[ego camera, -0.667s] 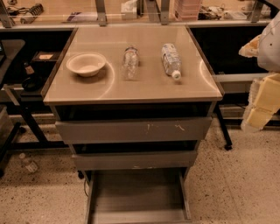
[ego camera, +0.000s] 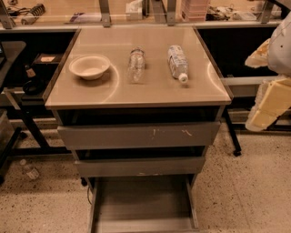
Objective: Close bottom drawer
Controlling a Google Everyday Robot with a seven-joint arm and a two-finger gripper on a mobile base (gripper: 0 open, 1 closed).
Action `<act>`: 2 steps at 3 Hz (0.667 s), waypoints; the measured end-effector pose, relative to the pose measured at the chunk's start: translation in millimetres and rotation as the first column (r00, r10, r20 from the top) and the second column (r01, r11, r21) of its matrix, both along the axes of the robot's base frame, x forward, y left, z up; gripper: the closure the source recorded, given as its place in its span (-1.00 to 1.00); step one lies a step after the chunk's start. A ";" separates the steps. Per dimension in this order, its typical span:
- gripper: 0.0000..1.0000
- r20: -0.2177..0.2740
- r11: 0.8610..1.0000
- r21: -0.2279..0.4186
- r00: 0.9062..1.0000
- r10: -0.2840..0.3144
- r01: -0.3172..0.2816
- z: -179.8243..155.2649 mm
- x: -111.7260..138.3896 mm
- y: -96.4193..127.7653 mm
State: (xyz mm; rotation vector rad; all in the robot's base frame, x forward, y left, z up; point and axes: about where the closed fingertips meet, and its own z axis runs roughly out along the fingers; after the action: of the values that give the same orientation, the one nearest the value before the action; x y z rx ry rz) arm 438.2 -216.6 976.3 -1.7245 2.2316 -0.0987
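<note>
My hand [ego camera: 272, 105], cream and blocky, hangs at the right edge, well apart from the cabinet. It is spread open. The bottom drawer [ego camera: 144, 224], a shallow grey metal tray with a plain front, stands pulled out, lowest and nearest. Two more grey drawers sit above it: the middle drawer [ego camera: 141, 166] and the scratched top drawer [ego camera: 136, 135]. On the glossy desk [ego camera: 159, 93] lie two clear plastic bottles, the left bottle [ego camera: 135, 66] and the right bottle [ego camera: 177, 63], and one round pale bowl [ego camera: 89, 67]. My fingers have begun to close since the earlier frame.

A speckled beige floor [ego camera: 257, 186] spreads under warm light, with dark shelving [ego camera: 34, 75] beneath a cluttered bench [ego camera: 59, 10] along the back.
</note>
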 end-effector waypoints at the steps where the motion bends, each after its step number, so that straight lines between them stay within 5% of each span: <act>1: -0.16 0.000 1.000 0.000 1.000 0.000 0.000 0.0 0.0 0.0; 2: 0.29 0.000 1.000 0.000 1.000 0.000 0.000 0.0 0.0 0.0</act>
State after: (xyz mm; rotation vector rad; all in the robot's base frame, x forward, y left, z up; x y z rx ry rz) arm 438.2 -216.6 976.3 -1.7244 2.2315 -0.0988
